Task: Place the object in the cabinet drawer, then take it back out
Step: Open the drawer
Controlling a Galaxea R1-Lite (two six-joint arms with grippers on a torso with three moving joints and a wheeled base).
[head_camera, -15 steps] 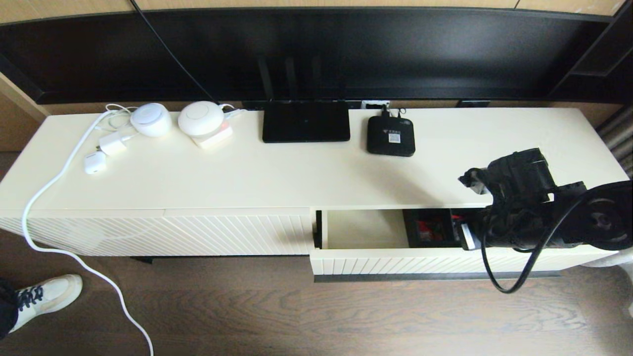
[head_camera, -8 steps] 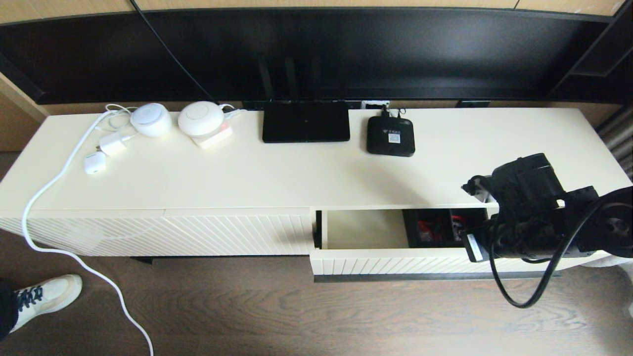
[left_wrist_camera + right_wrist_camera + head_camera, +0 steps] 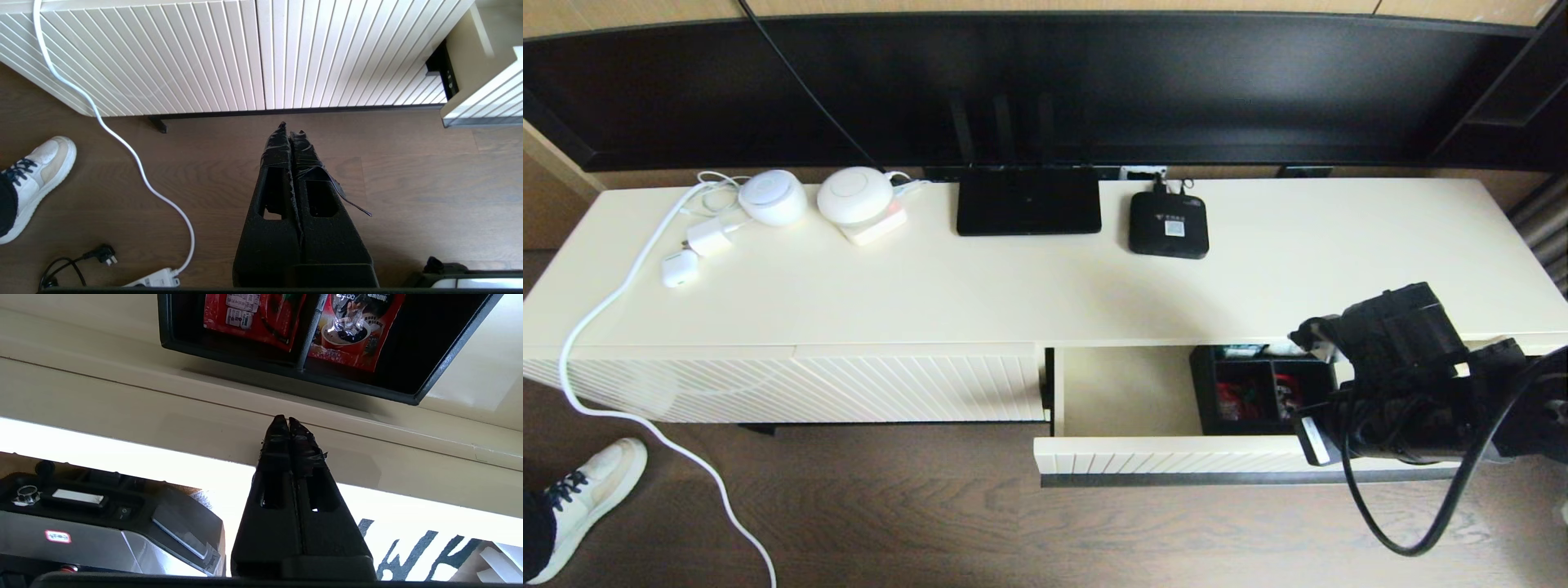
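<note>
The cabinet drawer (image 3: 1176, 464), cream with a vertically ribbed front and a dark bar handle below, stands pulled out at the cabinet's right. The object (image 3: 1262, 396), a black organizer box with red packets, lies in the drawer's right part, partly hidden by my right arm (image 3: 1405, 384). In the right wrist view my right gripper (image 3: 284, 418) is shut and empty, its tips at the drawer's front wall (image 3: 163, 400), just short of the object (image 3: 302, 343). My left gripper (image 3: 290, 130) hangs shut and empty over the wooden floor before the cabinet.
On the cabinet top sit a flat black router (image 3: 1027, 201), a small black set-top box (image 3: 1168, 226), two white round devices (image 3: 772, 197) and chargers. A white cable (image 3: 605, 310) runs down to the floor. A person's shoe (image 3: 584, 490) is at the lower left.
The drawer has slid further out toward me, with my right arm drawing back along with it. More of the black organizer box now shows.
</note>
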